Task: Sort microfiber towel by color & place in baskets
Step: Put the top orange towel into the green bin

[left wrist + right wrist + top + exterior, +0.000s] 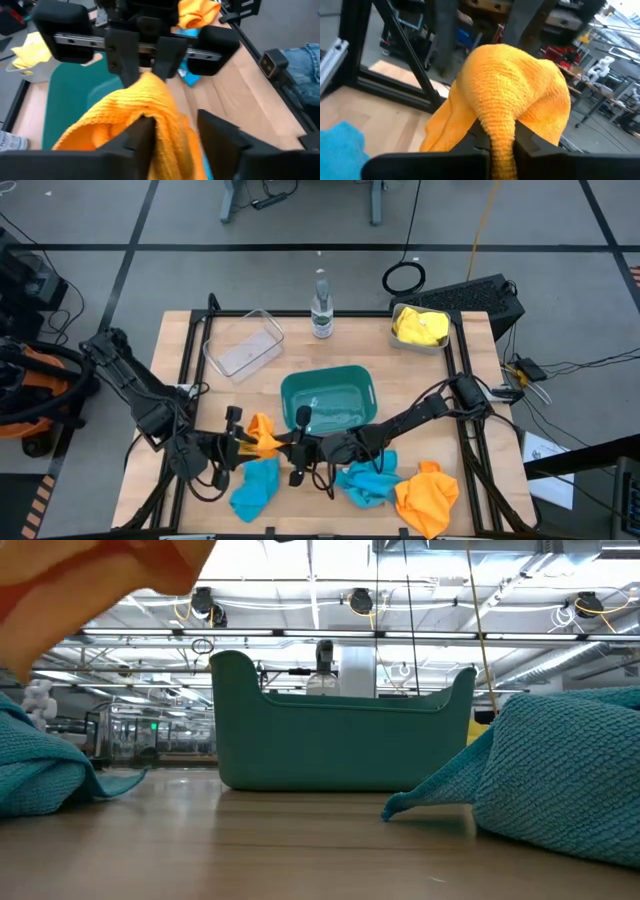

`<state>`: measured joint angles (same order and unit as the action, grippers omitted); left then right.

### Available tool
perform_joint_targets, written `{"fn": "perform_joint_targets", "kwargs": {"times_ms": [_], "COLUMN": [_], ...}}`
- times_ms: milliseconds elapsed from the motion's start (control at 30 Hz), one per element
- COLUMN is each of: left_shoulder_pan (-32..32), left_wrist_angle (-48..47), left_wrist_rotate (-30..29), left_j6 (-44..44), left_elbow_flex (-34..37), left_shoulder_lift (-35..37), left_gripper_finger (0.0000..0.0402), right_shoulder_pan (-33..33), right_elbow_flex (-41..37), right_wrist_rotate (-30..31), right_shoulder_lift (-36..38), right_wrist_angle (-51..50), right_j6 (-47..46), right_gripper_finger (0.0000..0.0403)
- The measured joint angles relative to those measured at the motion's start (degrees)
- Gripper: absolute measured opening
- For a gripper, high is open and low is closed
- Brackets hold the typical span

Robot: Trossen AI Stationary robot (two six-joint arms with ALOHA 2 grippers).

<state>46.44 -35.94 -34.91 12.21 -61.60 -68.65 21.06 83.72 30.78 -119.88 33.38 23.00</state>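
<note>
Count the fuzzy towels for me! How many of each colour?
Orange microfiber towels: 2, one between the two hands, one on the table.
Blue microfiber towels: 2.
Yellow microfiber towels: 1, in the pale grey plastic tub.
Total: 5

Four cameras around the teal basket (329,400)

One looks straight down on it; one sits at desk (480,430) level facing its side (340,745); both wrist cameras press close to one orange towel (135,112).

Both arms are matt black, jointed and draped with thin black cables, each ending in two blunt black fingers (142,137).
</note>
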Motion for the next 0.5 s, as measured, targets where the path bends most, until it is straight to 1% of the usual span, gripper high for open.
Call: {"fn": "perform_joint_targets", "kwargs": {"times_ms": [100,200,333,400,500], "left_shoulder_pan": [1.9,4.42,7.04,8.37,9.25], "left_wrist_angle": [-1.24,-0.95,-0.97,-0.93,-0.79], "left_wrist_rotate": [-0.03,-0.01,-0.1,-2.79,-9.7], "left_j6": [2.45,2.47,2.37,1.28,-0.4], "left_elbow_flex": [0.0,0.0,0.0,0.0,0.0], "left_shoulder_lift": [-0.01,-0.01,0.03,0.03,-0.09], "left_gripper_finger": [0.0215,0.0247,0.0256,0.0257,0.0257], "right_shoulder_pan": [0.04,0.03,0.0,0.0,0.0], "right_elbow_flex": [0.0,0.0,0.0,0.0,0.0], "right_wrist_rotate": [4.03,6.4,6.85,6.64,5.17], "right_shoulder_lift": [0.15,0.45,0.64,0.64,0.64], "right_wrist_angle": [-2.1,-4.32,-8.27,-10.09,-10.11], "right_j6": [-0.93,-1.26,-3.07,-3.78,-3.9], "right_gripper_finger": [0.0033,0.004,0.003,0.0024,0.002]}}
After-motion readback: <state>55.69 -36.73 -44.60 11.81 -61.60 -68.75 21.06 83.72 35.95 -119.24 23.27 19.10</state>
